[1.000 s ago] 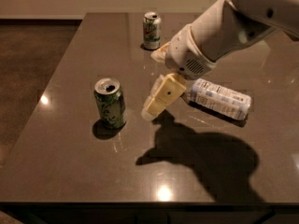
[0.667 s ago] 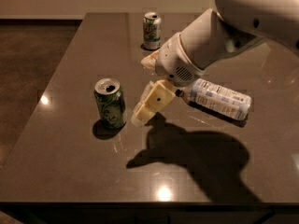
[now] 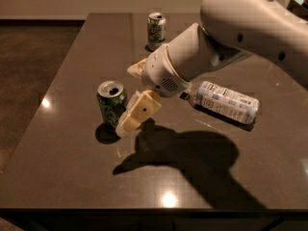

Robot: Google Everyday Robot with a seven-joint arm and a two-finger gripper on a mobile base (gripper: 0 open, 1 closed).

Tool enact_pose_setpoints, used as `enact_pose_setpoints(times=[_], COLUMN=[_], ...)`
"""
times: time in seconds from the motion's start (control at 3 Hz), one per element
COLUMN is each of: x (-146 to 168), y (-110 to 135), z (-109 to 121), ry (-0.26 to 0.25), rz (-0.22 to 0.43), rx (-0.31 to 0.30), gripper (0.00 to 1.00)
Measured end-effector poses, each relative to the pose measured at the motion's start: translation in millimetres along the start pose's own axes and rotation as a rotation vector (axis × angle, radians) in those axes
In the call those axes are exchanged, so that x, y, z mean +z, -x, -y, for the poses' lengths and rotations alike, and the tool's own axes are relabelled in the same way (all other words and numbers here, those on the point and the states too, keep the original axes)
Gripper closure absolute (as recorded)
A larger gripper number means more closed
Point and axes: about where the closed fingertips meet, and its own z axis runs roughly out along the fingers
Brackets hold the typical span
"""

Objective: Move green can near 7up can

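The green can [image 3: 111, 105] stands upright on the dark table [image 3: 62, 167], left of centre, with its silver top opened. The 7up can [image 3: 156, 29] stands upright near the far edge, well apart from it. My gripper [image 3: 126, 100] is open and right beside the green can's right side. Its near finger [image 3: 137, 112] reaches down along the can's right flank. Its far finger [image 3: 136, 68] is behind and to the right of the can. The jaws hold nothing.
A clear plastic bottle [image 3: 227, 102] with a white label lies on its side right of centre, partly under my arm [image 3: 250, 32]. The arm casts a broad shadow on the near half of the table. The table's left edge drops to a dark floor.
My gripper has moved left and down toward the green can and is now right beside it. The cans and the bottle have not moved.
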Motion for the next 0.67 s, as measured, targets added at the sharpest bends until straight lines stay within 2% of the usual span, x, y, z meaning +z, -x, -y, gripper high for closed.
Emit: enact_pose_setpoints(times=[0.33, 0.67], x=[15.4, 26.3], y=[5.0, 9.8], z=[0.9, 0.9], ry=[0.017, 0.032], rz=[0.018, 0.022], rx=[-0.003, -0.003], gripper=[0.0, 0.18])
